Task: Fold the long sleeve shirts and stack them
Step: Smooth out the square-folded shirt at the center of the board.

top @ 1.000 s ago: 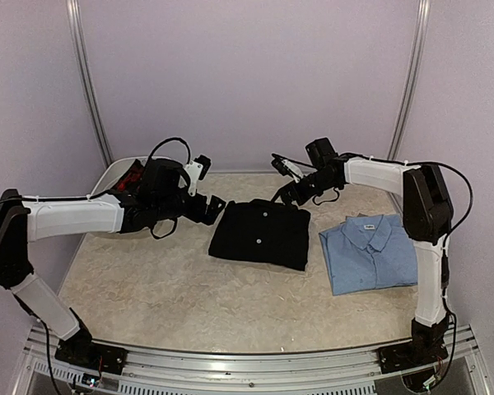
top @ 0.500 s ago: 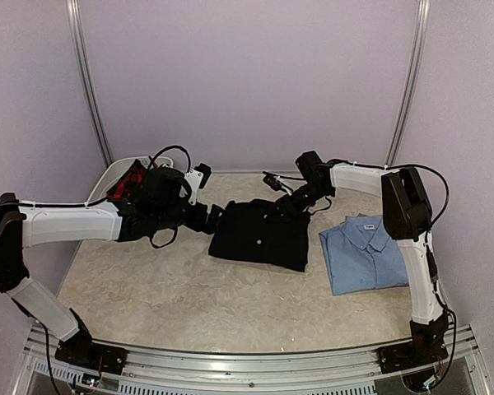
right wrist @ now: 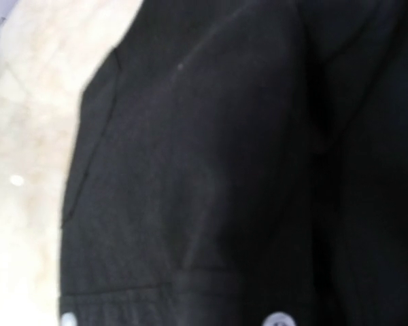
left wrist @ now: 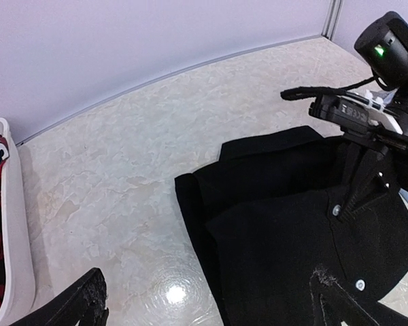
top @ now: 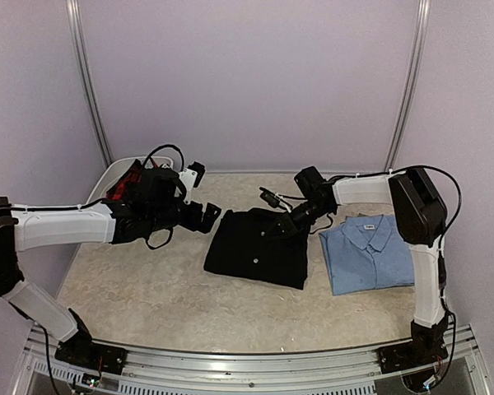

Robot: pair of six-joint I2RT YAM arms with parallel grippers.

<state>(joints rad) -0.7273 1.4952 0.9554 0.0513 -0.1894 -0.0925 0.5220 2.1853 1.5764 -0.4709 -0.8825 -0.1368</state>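
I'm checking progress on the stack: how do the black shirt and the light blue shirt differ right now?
The black shirt lies mid-table; the light blue shirt lies to its right, nearer the right arm's base. The right pincer is shut on the black shirt's upper front, by a button; nothing touches the light blue shirt. Both are folded and lie apart on the table, not stacked.

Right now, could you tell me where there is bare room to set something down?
Bare: the near table, in front of the black shirt and blue shirt. Crowded: the far side, with the white bin, left gripper, and right gripper on the black shirt.
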